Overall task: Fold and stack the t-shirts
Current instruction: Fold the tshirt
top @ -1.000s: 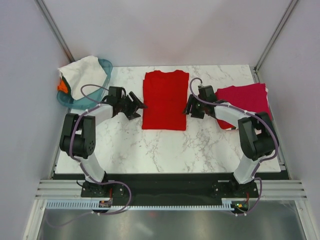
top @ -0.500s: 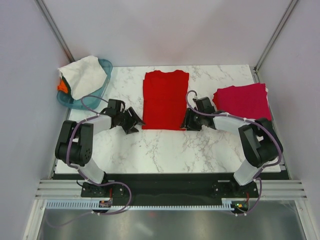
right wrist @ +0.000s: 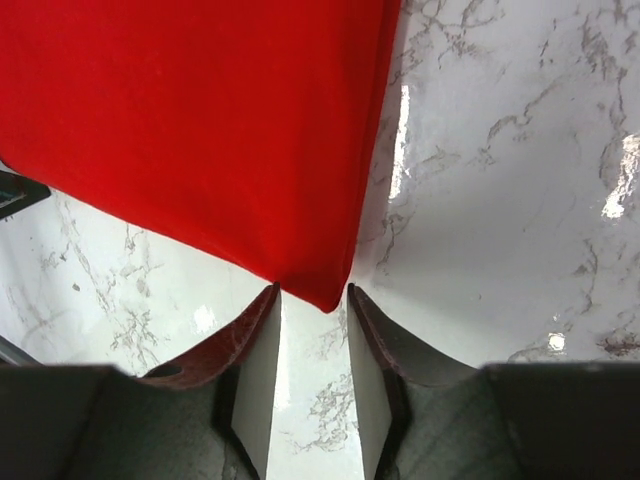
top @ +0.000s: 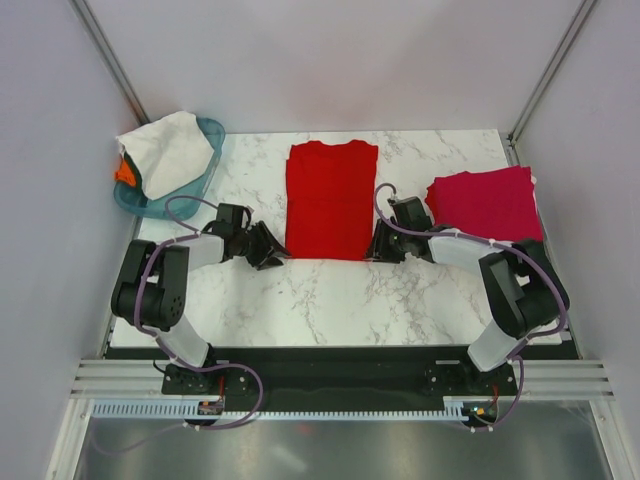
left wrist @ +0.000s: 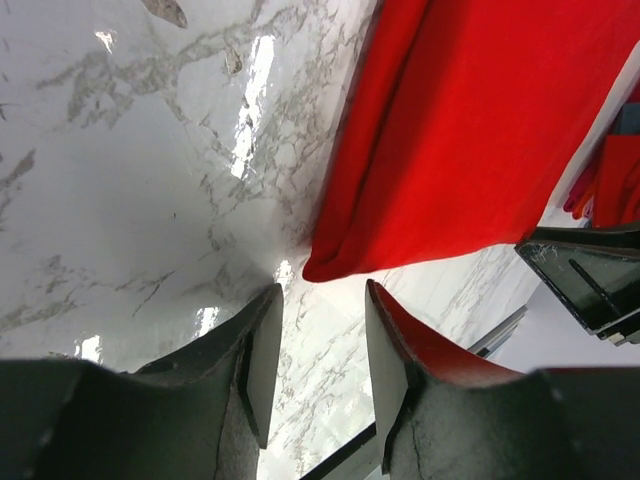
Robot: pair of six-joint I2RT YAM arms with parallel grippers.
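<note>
L gripper (left wrist: 322, 300) part-open, empty: red t-shirt (left wrist: 470, 130) hem corner lies just ahead of its tips. R gripper (right wrist: 312, 295) part-open too, its corner poking betw. the tips, so R is nearer. Shirt's long axis runs away from both hands.

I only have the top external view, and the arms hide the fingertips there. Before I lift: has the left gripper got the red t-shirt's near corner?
Observer: Not yet. In the left wrist view the left gripper stands open, and the corner of the red t-shirt lies just ahead of its fingertips on the marble table.
Operator: And the right side?
Observer: The right gripper is open too, but there the tip of the shirt's corner sits between the fingertips, unclamped.
</note>
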